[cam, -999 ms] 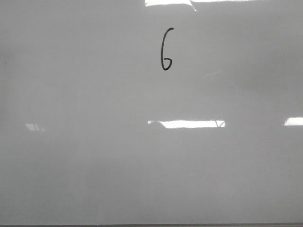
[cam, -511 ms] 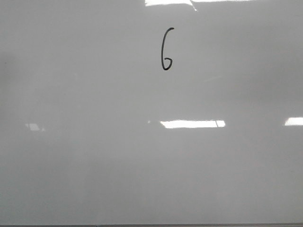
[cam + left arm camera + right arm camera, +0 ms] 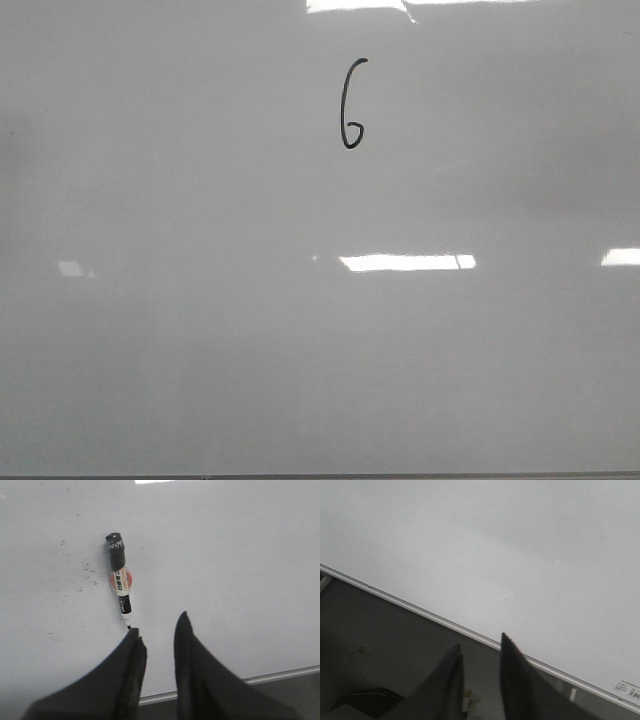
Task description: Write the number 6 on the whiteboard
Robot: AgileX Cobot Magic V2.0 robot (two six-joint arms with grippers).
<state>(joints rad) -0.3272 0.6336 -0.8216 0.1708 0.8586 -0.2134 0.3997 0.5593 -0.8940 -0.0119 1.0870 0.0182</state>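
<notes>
A thin black hand-drawn number 6 (image 3: 350,104) stands on the glossy grey-white whiteboard (image 3: 200,350), high and a little right of centre in the front view. Neither gripper shows in the front view. In the left wrist view, a black-capped marker (image 3: 120,580) lies flat on the whiteboard (image 3: 240,570), its tip just beyond my open, empty left gripper (image 3: 159,622). In the right wrist view, my right gripper (image 3: 480,642) is open and empty, over the dark surface beside the whiteboard's (image 3: 520,545) framed edge.
Bright rectangular light reflections (image 3: 405,262) lie across the board. The board's metal edge (image 3: 280,675) runs near the left fingers, and its edge (image 3: 420,611) crosses the right wrist view diagonally. A dark object (image 3: 365,700) lies on the grey surface (image 3: 380,640) near the right gripper.
A faint dark shape at the left end of the central light reflection has gone from the front view. The 6 and the board are unchanged.
</notes>
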